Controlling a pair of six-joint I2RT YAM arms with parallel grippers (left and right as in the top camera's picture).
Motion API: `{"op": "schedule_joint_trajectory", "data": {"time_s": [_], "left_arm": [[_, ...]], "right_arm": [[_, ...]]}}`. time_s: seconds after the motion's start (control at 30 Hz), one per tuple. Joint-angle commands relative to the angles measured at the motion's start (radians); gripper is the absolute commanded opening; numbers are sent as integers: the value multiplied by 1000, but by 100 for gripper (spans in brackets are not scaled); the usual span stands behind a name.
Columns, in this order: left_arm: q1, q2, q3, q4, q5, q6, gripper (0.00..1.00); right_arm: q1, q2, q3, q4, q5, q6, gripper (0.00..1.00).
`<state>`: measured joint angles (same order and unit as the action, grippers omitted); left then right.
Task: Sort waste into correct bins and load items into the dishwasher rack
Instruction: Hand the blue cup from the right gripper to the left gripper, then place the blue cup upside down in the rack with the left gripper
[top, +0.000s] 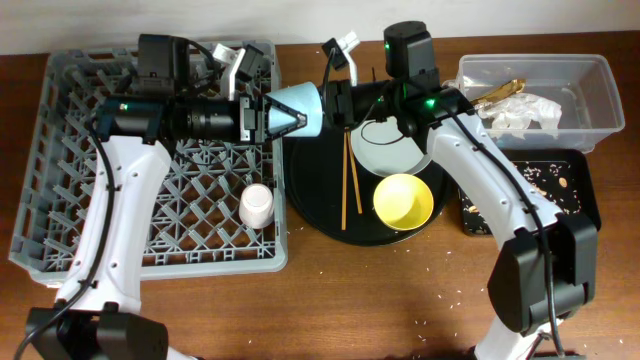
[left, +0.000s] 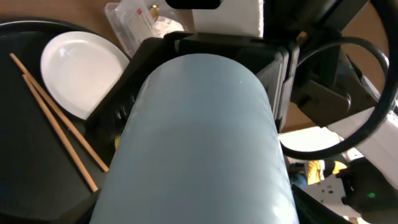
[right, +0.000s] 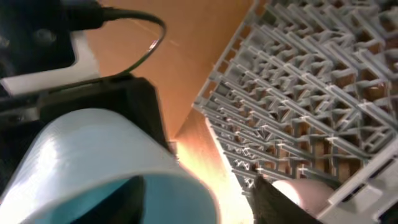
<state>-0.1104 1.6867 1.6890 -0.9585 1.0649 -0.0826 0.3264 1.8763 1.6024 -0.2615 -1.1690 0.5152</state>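
- cup (top: 300, 110) hangs sideways over the gap between rack (top: 60, 200) and round tray (top: 310, 205)
- overhead: left gripper (top: 272, 118) pinches its narrow end; right gripper (top: 336, 100) at the rim, grip unclear
- left wrist: plate (left: 81, 71) in full, chopsticks (left: 56, 118) beside it
- right wrist only: cup's hollow mouth
- brown wooden table (top: 400, 310), crumbs scattered

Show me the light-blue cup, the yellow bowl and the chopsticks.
light-blue cup (top: 300, 108), overhead view, on its outer side wall.
yellow bowl (top: 403, 200), overhead view, on its inner bottom.
chopsticks (top: 345, 185), overhead view, midway along one stick.
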Motion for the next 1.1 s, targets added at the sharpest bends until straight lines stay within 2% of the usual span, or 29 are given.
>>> {"op": "schedule_joint_trajectory", "data": {"time_s": [0.0, 0.1, 0.17, 0.33, 0.4, 0.5, 0.6, 0.83, 1.07], "left_arm": [[2, 3, 10, 3, -159, 6, 65], [2, 3, 10, 0, -266, 6, 65], [2, 2, 10, -8, -340, 5, 65], [2, 1, 69, -110, -663, 5, 65], [2, 1, 98, -164, -803, 5, 65], [2, 23, 97, -197, -920, 5, 65], [0, 79, 97, -203, -932, 5, 65], [-64, 267, 97, -202, -935, 10, 65], [-79, 417, 97, -187, -1020, 9, 66]], "right_arm": [[11, -5, 6, -5, -2, -10, 76], [-8, -5, 6, -74, 66, -62, 79], [-29, -5, 6, -185, 166, -119, 80], [-94, -5, 6, -467, 463, -224, 85], [-115, -5, 6, -532, 514, -244, 88], [-138, -5, 6, -610, 596, -276, 89], [-140, -5, 6, -657, 671, -276, 89], [-139, -5, 6, -687, 674, -276, 89], [-139, -5, 6, -709, 684, -277, 89]]}}
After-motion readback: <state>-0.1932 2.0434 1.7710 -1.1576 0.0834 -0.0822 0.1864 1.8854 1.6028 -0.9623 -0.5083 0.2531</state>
